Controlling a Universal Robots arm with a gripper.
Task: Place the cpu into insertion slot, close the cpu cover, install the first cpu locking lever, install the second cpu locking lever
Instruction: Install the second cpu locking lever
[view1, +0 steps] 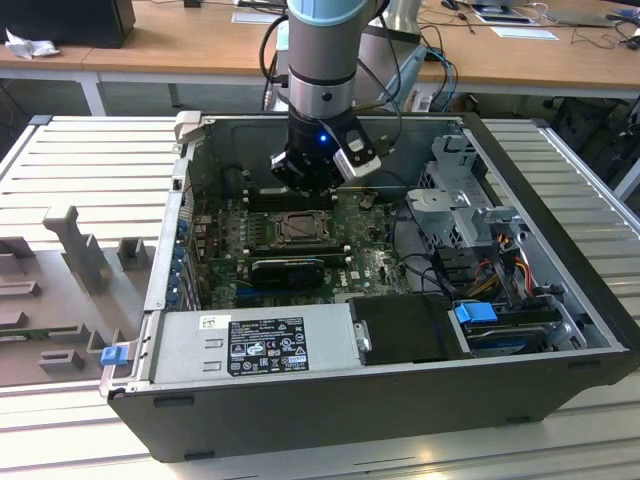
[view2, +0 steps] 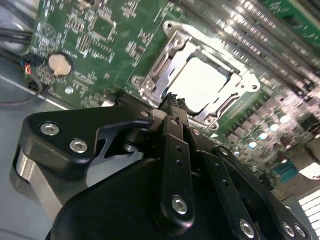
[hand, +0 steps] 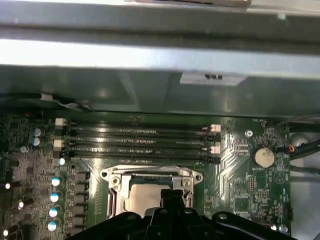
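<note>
Hovering above the silvery square cpu (view2: 202, 82), narrow black jaws grip nothing.

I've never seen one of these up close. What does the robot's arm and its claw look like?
The arm is a round silver tube with a pale blue cap and a black band with a small blue light. Black cables loop around it. The gripper is black, with flat jointed links fastened by shiny silver screws.

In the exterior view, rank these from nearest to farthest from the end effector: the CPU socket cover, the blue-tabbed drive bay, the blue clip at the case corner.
1. Square silver metal CPU cover, just below the end effector.
2. Blue-tabbed drive bay, toward the exterior view's right.
3. Small blue plastic clip, at the case's near corner on the exterior view's left.
</note>
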